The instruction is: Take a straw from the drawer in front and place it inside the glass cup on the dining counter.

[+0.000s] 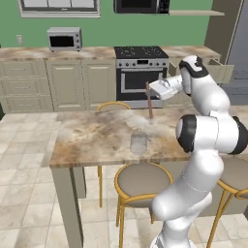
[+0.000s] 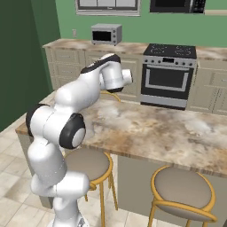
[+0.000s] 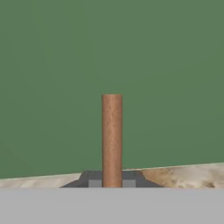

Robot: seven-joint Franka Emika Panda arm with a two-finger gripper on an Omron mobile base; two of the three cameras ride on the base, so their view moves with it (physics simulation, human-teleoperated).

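My gripper point(image 1: 150, 90) is shut on the straw point(image 1: 149, 102), a thin reddish-brown stick held upright over the dining counter point(image 1: 92, 138). In the hand view the straw point(image 3: 112, 140) rises from between the dark fingertips point(image 3: 94, 180) against the green wall. The glass cup point(image 1: 138, 143), small and clear, stands on the counter near its front edge. It is below the straw's lower end, nearer to me and slightly to the left. The drawer point(image 1: 224, 72) sticks out open from the beige cabinets at the far right, partly behind my arm.
Round stools with yellow frames point(image 1: 143, 180) point(image 2: 184, 190) stand along the counter's near side, and another chair point(image 1: 113, 105) stands on its far side. A black stove point(image 1: 140, 72) and a microwave point(image 1: 64, 38) are at the back wall. The marbled top point(image 2: 164, 128) stretches right.
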